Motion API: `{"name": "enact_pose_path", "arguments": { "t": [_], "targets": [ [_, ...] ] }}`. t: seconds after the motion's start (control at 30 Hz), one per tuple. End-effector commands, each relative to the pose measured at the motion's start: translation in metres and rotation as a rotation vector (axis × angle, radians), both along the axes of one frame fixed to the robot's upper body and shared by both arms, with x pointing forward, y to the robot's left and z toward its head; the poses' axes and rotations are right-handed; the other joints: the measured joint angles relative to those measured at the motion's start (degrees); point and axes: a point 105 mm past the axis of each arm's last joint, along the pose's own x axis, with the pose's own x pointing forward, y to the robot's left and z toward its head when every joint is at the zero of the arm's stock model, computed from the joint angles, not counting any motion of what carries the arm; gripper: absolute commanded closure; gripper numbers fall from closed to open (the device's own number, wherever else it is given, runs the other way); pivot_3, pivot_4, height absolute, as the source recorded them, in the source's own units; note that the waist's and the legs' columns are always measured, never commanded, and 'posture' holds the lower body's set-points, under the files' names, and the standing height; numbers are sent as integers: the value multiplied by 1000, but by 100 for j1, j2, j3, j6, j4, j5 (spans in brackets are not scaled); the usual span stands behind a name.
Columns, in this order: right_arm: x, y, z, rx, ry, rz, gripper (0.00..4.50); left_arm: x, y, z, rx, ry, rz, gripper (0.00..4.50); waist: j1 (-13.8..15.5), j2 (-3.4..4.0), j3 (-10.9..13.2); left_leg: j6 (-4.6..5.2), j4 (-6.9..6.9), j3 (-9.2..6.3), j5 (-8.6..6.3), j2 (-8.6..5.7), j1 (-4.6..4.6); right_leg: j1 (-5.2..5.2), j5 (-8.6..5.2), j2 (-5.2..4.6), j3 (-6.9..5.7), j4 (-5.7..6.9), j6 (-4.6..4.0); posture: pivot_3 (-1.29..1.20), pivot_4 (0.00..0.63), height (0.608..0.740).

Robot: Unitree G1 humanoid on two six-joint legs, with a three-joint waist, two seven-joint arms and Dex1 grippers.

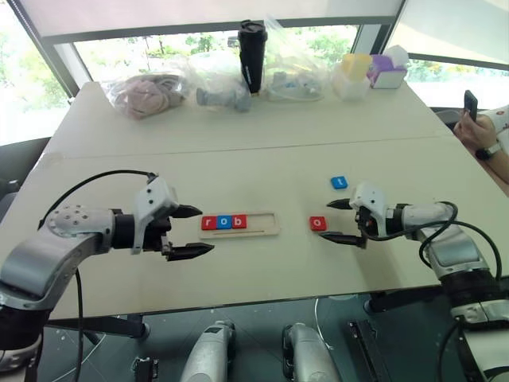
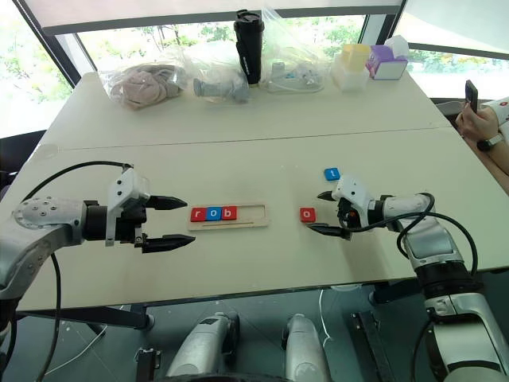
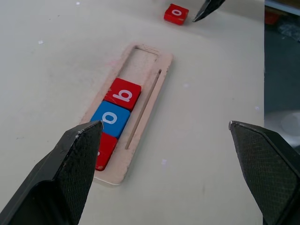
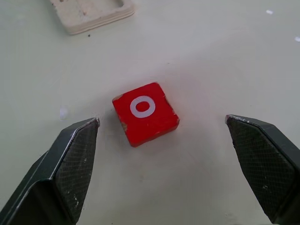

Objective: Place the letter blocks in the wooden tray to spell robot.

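The wooden tray (image 1: 264, 224) lies mid-table, and its left part holds a red r (image 1: 209, 223), a blue o (image 1: 224, 222) and a red b (image 1: 239, 221) in a row. A loose red o block (image 1: 318, 224) rests on the table right of the tray. Farther back is a blue t block (image 1: 339, 182). My right gripper (image 1: 324, 220) is open just right of the red o (image 4: 145, 112), one finger on each side of it, not touching. At the tray's left end, my left gripper (image 1: 206, 231) hovers open and empty, pointing along the tray (image 3: 145, 101).
Plastic bags (image 1: 147, 94), a black tumbler (image 1: 253, 56) and small containers (image 1: 354, 76) line the table's far edge. A person's hand with a phone (image 1: 475, 119) reaches in at the right edge. Black cables loop over both arms.
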Motion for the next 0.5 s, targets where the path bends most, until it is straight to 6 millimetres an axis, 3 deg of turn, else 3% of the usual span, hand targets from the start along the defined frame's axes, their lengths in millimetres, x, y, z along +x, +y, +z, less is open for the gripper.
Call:
{"name": "enact_pose_path", "arguments": {
  "t": [0.03, 0.07, 0.17, 0.33, 0.5],
  "targets": [
    [2, 4, 3, -10, -16, 56, 28, -2, 3, 9, 7, -38, 9, 0, -6, 0, 0, 0, 1, 0, 0, 0, 1, 1, 0, 0, 0, 2, 0, 0, 150, 740],
    [3, 5, 2, -8, -12, 60, 28, -3, 3, 9, 7, -38, 10, 0, -9, 0, 0, 0, 2, 0, 0, 0, 2, 1, 0, 0, 0, 4, -1, 0, 150, 740],
    [6, 6, 0, 3, -4, 67, 894, -3, 4, 8, 9, -37, 16, 0, -11, 0, 0, 0, 4, -1, 0, 1, 5, 3, 0, 2, 0, 6, -1, 0, 150, 740],
    [7, 8, 4, 8, -7, 85, 3390, -4, 8, 7, 18, -34, 34, 0, -9, 0, 0, -1, 4, -1, 1, 1, 6, 3, 1, 2, 1, 7, -2, 0, 150, 740],
    [11, 24, 26, 37, -53, 120, 3385, -4, 16, 4, 31, -28, 58, 0, -10, 1, 0, -1, 4, -1, 0, 1, 6, 3, 1, 2, 1, 8, -2, 0, 150, 740]
  ]
}}
